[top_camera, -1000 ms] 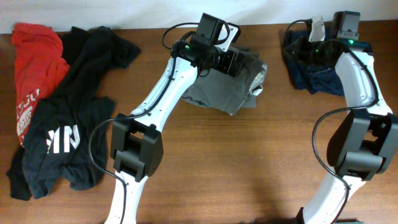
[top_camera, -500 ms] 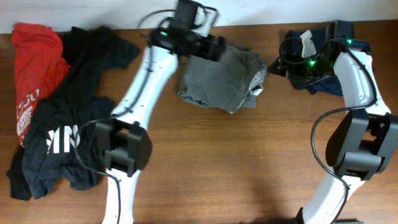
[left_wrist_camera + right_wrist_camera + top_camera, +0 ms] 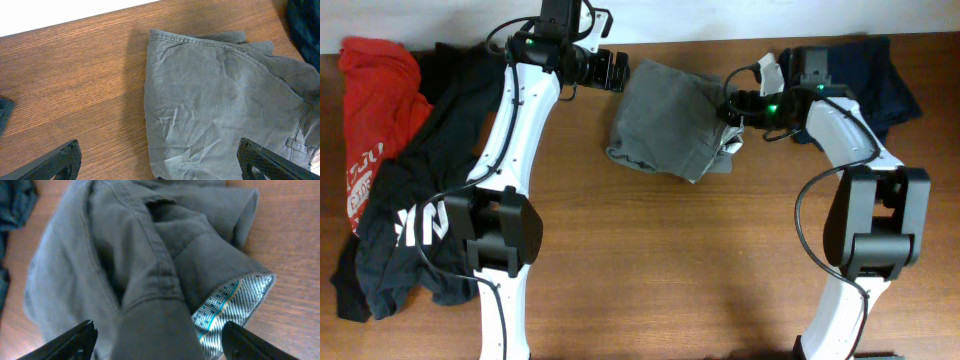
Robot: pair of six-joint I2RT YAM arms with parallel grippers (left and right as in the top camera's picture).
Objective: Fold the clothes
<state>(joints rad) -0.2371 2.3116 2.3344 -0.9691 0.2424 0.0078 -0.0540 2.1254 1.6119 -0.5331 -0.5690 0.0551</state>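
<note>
Grey-olive cotton shorts [image 3: 670,125] lie bunched on the brown wooden worktop [image 3: 720,260] — left tool [image 3: 616,72] and right tool [image 3: 732,106] both spread, empty. Risk: the right tool snags the waistband and drags the folds apart.

The left arm [image 3: 516,118] and right arm [image 3: 847,135] share white shells, chunky black joints and looping black cables.
</note>
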